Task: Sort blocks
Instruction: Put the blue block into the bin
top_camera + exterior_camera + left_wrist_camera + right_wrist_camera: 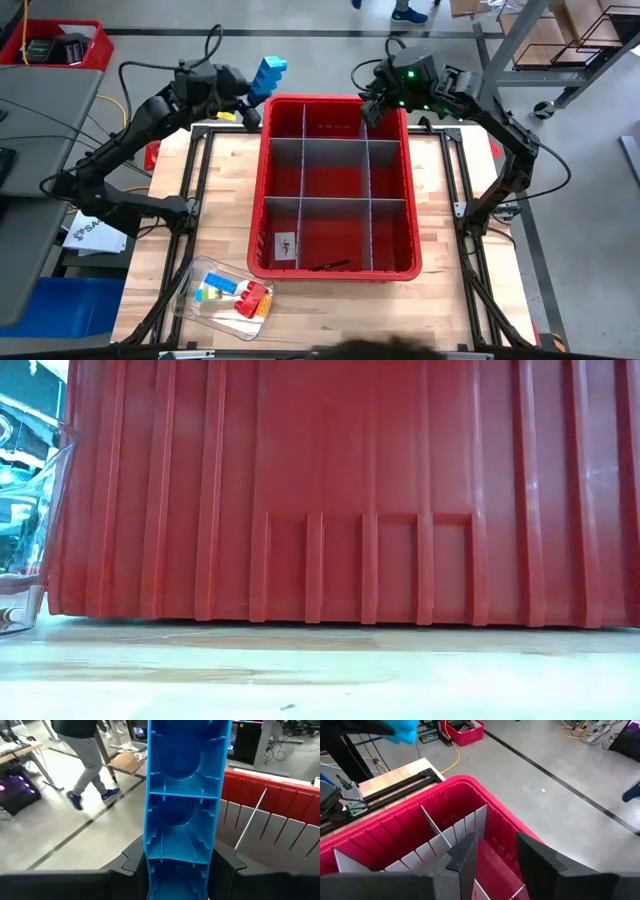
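**High view: sorting barely begun, one blue brick in the air**

High view shows left gripper (252, 100) clamped on a blue brick stack (268, 75), raised just outside the far left corner of the red bin (335, 270). Left wrist view confirms it: blue brick stack (182, 795) pinched between both fingers (132, 862), hollow underside facing the camera, bin wall and grey dividers (260, 827) just beyond the fingertips. Not yet over any compartment, judging by the high view.

Right gripper (372, 108) hovering above the bin's far right compartment; right wrist view shows right gripper (495, 852) parted and holding nothing, only red floor and grey dividers (440, 840) beneath.

Compartments mostly bare; a small label or card (286, 243) and a thin dark item (328, 266) in the near row, too small to identify. No bricks visible inside.

Remaining pile of bricks (240, 297), red, yellow, green, blue and orange, in a clear tray (190, 300) on the table, well away from both grippers, at the near left. By judgement, almost everything left to do.
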`<state>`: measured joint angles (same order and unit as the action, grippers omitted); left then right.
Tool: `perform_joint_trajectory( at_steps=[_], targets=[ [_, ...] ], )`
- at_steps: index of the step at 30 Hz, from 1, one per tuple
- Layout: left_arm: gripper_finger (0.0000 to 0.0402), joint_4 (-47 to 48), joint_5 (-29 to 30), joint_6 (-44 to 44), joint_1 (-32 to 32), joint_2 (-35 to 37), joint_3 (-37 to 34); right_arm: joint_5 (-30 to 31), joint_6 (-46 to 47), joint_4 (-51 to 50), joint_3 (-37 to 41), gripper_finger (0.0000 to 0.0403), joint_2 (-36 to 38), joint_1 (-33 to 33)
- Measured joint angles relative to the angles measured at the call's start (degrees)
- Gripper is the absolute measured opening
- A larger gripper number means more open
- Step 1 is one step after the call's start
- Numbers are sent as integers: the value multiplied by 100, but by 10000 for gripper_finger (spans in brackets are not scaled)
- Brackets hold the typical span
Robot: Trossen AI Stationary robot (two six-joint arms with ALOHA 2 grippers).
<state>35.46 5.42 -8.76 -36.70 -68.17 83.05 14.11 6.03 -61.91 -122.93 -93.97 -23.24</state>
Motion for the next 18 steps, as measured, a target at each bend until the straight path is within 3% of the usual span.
perform_joint_trajectory(
  at_steps=[7, 14, 18],
  targets=[
    [124, -207, -773, 304, -193, -498, 0, 0, -49, -453, 0, 129, 51, 0],
    [124, 1337, -846, 1043, 52, -841, -2, -107, 121, -971, 0, 129, 55, 2],
    [124, 2313, -1268, 1774, 511, -846, -85, -103, 87, -989, 0, 129, 55, -2]
  ],
)
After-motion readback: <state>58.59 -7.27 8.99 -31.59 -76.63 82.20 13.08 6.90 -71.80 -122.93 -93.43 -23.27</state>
